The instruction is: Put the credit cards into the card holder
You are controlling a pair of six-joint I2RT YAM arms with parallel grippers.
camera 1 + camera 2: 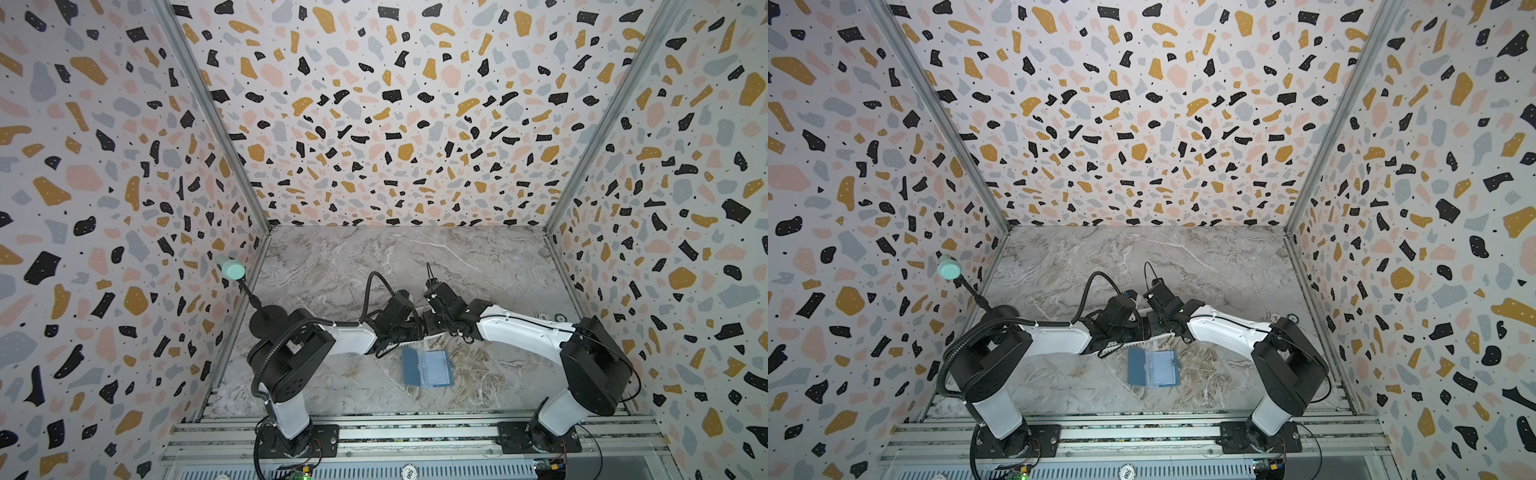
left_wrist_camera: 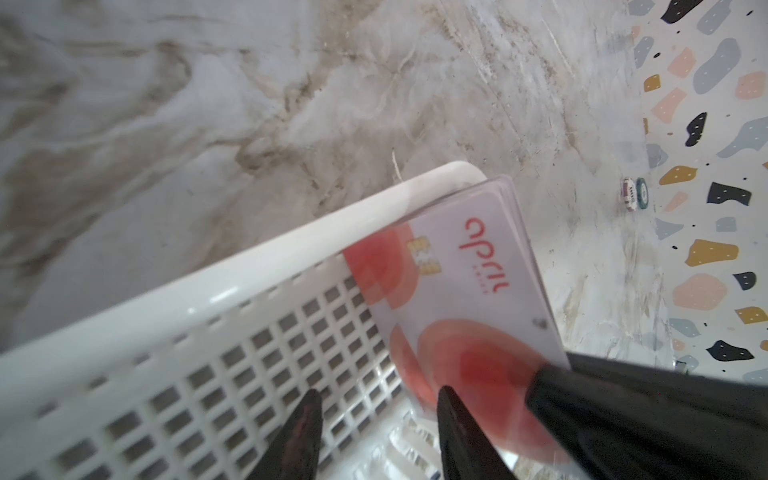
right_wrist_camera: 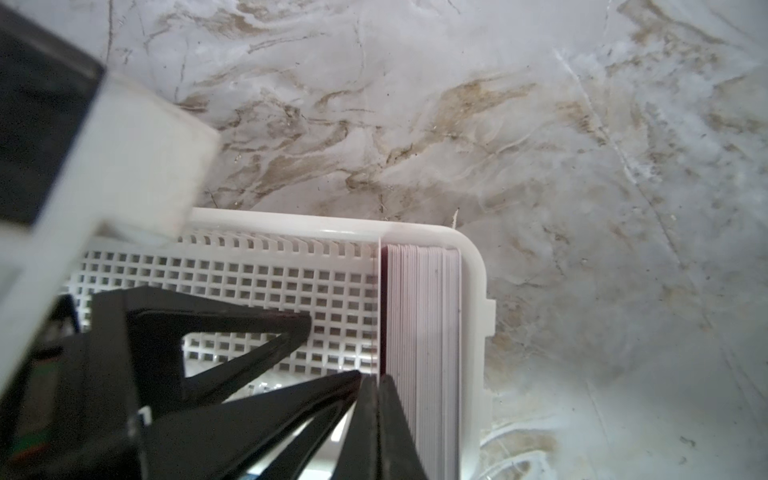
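noting both arms meet mid-surface [image 1: 353,257], bent in toward each other over a white basket [image 2: 249,266]. in a top view only a strip of the basket rim [image 1: 1142,340] shows under the arms.

the credit cards [image 2: 465,270] stand upright as a tight stack at one end of the basket, against its rounded corner. the front card shows a pale face with red-orange circles, a chip and red lettering. from the right wrist we see the stack [image 3: 424,311] edge-on, with a dark red gap between it and a single card on the side facing the basket's middle.

the left claw [image 2: 378,390] is open, its two fingers apart over the basket's mesh floor. one fingertip [image 2: 446,399] sits in front of the front card's lower edge, and we see nothing gripped between the fingers.

the right claw [image 3: 378,380] is closed, its tips pressed together at the near edge of the stack on the single-card side. we can't tell whether a card is pinched in there.

the card holder [image 1: 428,368] lies open and flat on the surface in both top views [image 1: 1152,368], pockets up. it sits nearer the arm bases than the claws do, apart from the basket, and neither claw touches it.

two small round chips [image 2: 633,193] sit by the patterned wall.
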